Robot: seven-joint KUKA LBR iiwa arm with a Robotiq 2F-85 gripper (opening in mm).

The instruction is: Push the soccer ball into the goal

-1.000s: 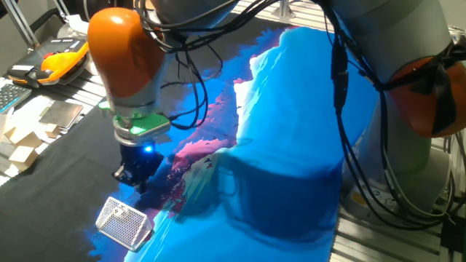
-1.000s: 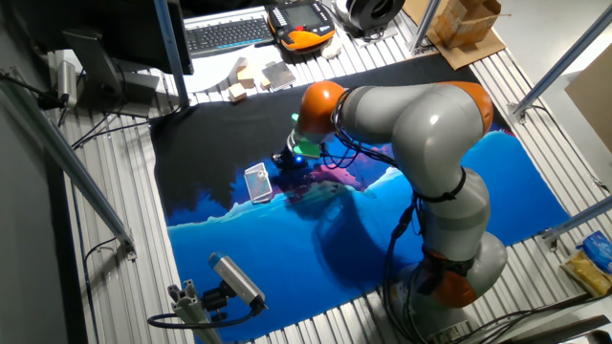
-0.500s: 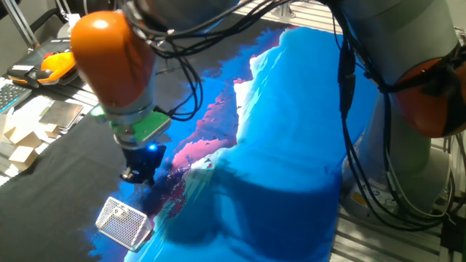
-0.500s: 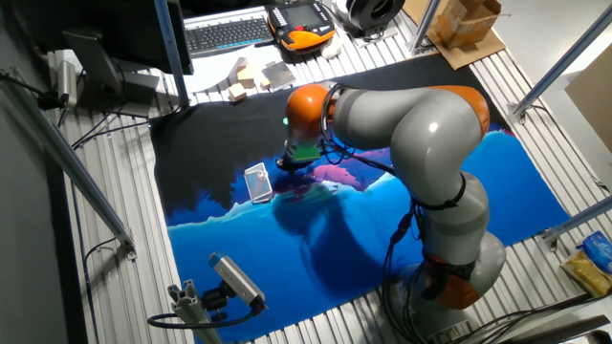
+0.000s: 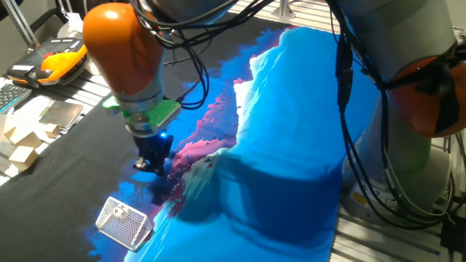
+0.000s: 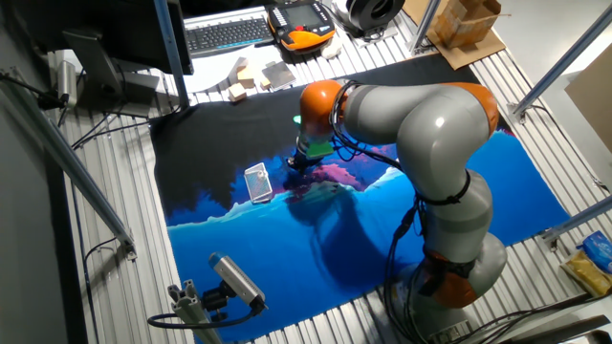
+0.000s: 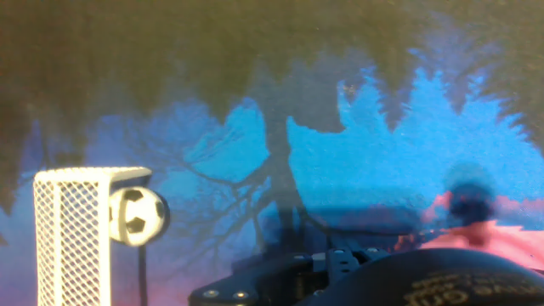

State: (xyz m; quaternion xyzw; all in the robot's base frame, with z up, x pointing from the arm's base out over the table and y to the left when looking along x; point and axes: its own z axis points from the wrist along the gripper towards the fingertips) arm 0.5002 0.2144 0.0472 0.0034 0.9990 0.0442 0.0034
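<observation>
In the hand view the tiny black-and-white soccer ball rests against the right post of the white mesh goal, at its mouth. The goal lies low on the cloth in one fixed view and shows as a small white box in the other fixed view. I cannot make out the ball in either fixed view. My gripper hangs just above the cloth, a short way right of the goal, its fingers together and holding nothing. It also shows in the other fixed view.
The blue, pink and black cloth covers the table. Wooden blocks and an orange pendant lie at the far left edge. The arm's cables hang over the right side. A camera on a stand sits at the near edge.
The hand has swung a little to the right and back from the goal. The goal has stayed in place.
</observation>
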